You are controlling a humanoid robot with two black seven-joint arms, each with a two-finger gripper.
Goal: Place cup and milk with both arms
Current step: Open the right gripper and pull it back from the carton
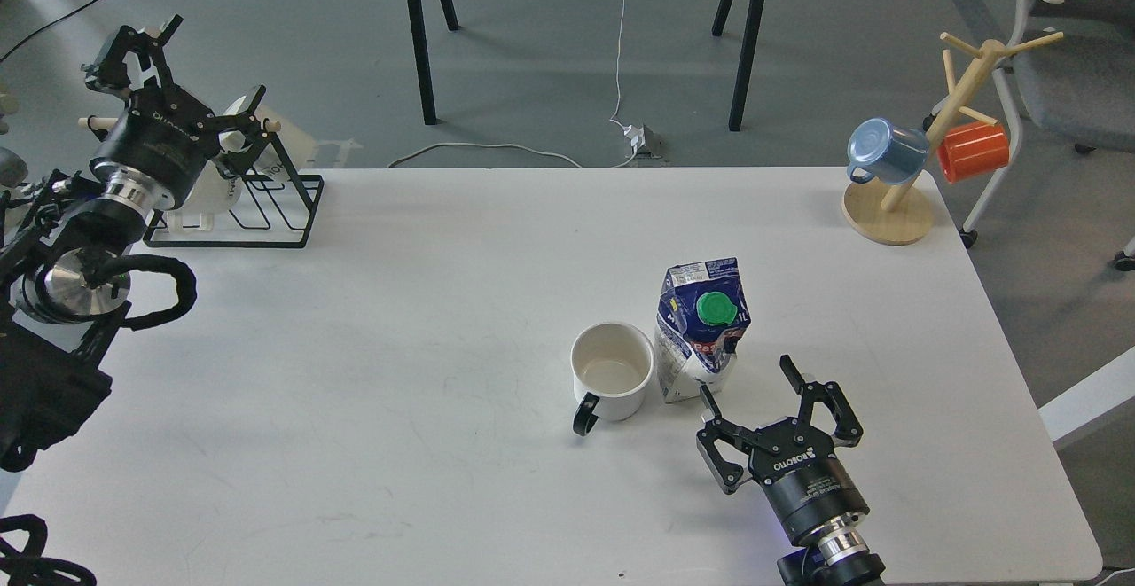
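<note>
The cup [611,374], a white mug with a cream inside and a black loop handle facing the front edge, stands upright on the white table [426,320]. The milk [701,327], a dark blue and white carton with a green cap, stands upright just right of the cup, nearly touching it. My right gripper [749,378] is open and empty, a little in front and to the right of the carton, apart from it. My left gripper [199,58] is open and empty, raised at the far left over a black wire rack.
A black wire rack [266,205] holding white ware stands at the table's back left. A wooden mug tree [922,152] with a blue cup [882,152] and an orange cup [974,151] stands at the back right. Chair and table legs lie beyond the table.
</note>
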